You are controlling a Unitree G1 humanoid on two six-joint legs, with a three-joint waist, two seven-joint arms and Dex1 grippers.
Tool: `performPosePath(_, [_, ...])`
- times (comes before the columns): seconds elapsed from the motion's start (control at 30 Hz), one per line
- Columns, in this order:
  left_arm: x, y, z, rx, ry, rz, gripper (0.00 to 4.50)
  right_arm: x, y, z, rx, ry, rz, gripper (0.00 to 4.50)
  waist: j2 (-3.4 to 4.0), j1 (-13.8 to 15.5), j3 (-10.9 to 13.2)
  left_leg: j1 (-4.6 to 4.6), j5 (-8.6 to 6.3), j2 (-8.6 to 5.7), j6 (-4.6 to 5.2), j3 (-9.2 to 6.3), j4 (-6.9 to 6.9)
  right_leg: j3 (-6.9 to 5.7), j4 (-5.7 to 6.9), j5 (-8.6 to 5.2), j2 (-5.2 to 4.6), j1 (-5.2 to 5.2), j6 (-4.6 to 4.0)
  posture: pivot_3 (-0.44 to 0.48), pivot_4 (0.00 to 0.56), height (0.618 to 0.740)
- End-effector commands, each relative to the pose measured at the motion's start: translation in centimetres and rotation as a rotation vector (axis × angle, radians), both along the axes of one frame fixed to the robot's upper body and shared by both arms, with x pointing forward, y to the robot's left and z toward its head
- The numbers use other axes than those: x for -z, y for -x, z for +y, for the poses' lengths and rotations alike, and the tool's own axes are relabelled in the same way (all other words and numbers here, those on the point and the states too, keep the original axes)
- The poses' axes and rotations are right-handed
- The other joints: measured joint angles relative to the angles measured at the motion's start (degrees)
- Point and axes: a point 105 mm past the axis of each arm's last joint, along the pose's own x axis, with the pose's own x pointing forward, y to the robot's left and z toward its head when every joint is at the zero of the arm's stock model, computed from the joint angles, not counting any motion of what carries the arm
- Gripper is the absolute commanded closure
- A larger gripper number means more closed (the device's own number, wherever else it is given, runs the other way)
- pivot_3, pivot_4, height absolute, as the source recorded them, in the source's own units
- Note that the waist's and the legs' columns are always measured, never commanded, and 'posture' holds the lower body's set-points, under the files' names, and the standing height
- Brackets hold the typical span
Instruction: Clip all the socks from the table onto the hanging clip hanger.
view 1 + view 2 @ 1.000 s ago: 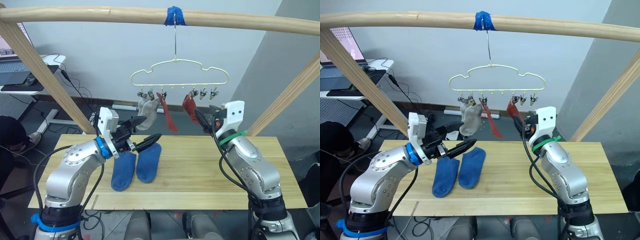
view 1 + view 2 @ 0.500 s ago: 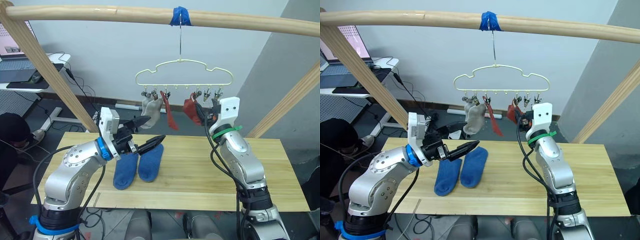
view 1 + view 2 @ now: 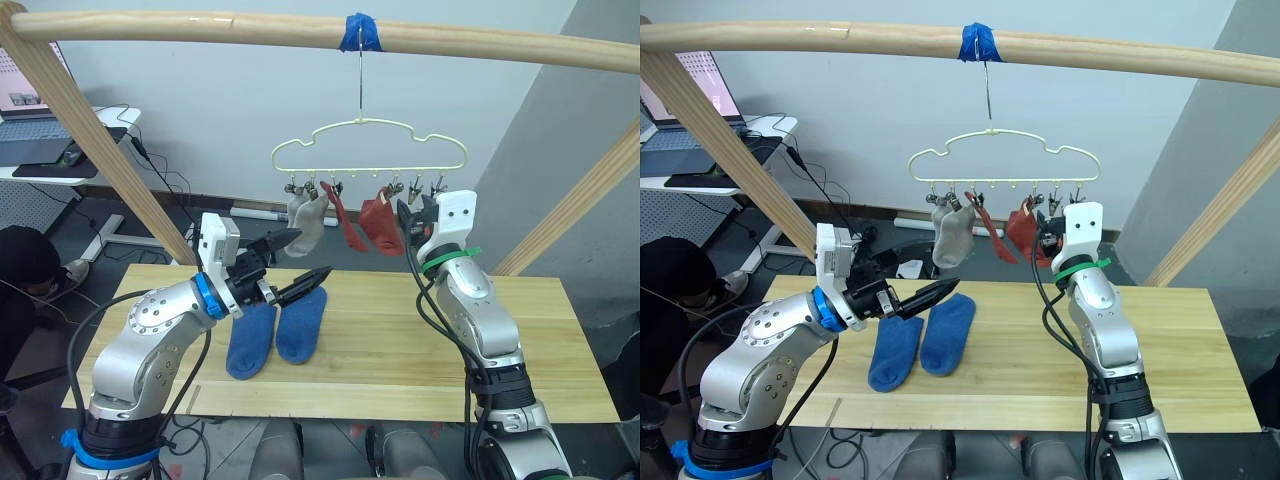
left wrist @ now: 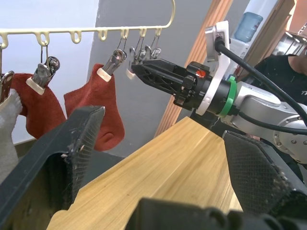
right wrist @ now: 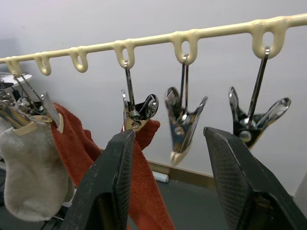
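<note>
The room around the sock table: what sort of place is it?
Probably a lab or office test space: a wooden pole frame holds the clip hanger over the table, and a desk with a laptop and cables stands behind.

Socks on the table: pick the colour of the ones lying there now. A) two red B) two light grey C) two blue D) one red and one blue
C: two blue socks lie side by side on the table, while the red socks and the grey socks hang from the clip hanger.
</note>
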Motion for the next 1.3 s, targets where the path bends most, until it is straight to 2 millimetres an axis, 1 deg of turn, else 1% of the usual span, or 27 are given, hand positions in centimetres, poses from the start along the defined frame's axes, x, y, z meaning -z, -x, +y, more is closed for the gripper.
performPosePath(0.03, [-1.1,0.2,-0.3,0.011,-0.004,-0.063,0.00,-2.1,-0.1,-0.2,0.016,-0.008,-0.083,2.10,0.00,0.05,0.00,0.00,0.00,0.00,0.00,0.00,0.01,0.00,0.00,0.00,0.00,0.00,-0.01,0.092,0.144,0.740])
performPosePath(0.17, [-1.2,0.2,-0.3,0.006,-0.008,-0.068,0.00,-2.1,-0.3,-0.2,0.027,0.001,-0.085,2.10,0.00,0.08,0.00,0.00,0.00,0.00,0.00,0.00,0.01,0.00,0.00,0.00,0.00,0.00,-0.01,0.098,0.142,0.740])
performPosePath(0.63, [-1.2,0.2,-0.6,0.001,-0.007,-0.074,0.00,-2.0,-1.5,-1.1,0.122,0.021,-0.060,2.10,0.00,0.46,-0.01,0.01,0.01,0.00,-0.01,0.00,0.03,0.00,0.07,0.01,0.00,0.00,-0.02,0.106,0.140,0.740])
performPosePath(0.77, [-1.2,0.3,-0.7,-0.001,-0.006,-0.075,0.00,-2.2,-1.7,-0.5,0.100,-0.029,-0.054,2.10,0.00,0.68,-0.01,0.03,0.01,0.00,-0.01,-0.01,0.04,-0.01,0.12,0.01,0.00,0.00,-0.02,0.110,0.138,0.740])
performPosePath(0.97, [-1.1,0.4,-0.6,-0.003,-0.007,-0.072,0.00,-2.2,-1.6,-0.1,0.086,-0.042,-0.045,2.10,0.01,1.11,-0.01,0.03,0.01,0.00,-0.01,0.00,0.06,0.00,0.16,0.01,0.00,-0.01,-0.02,0.117,0.137,0.740])
performPosePath(1.3, [-0.7,0.5,-0.7,-0.004,-0.006,-0.065,0.00,-1.9,-0.3,-0.4,0.025,0.018,-0.057,2.10,0.01,1.15,-0.01,0.04,0.01,0.00,-0.01,-0.01,0.13,-0.01,0.26,0.01,0.00,-0.01,-0.02,0.112,0.139,0.740])
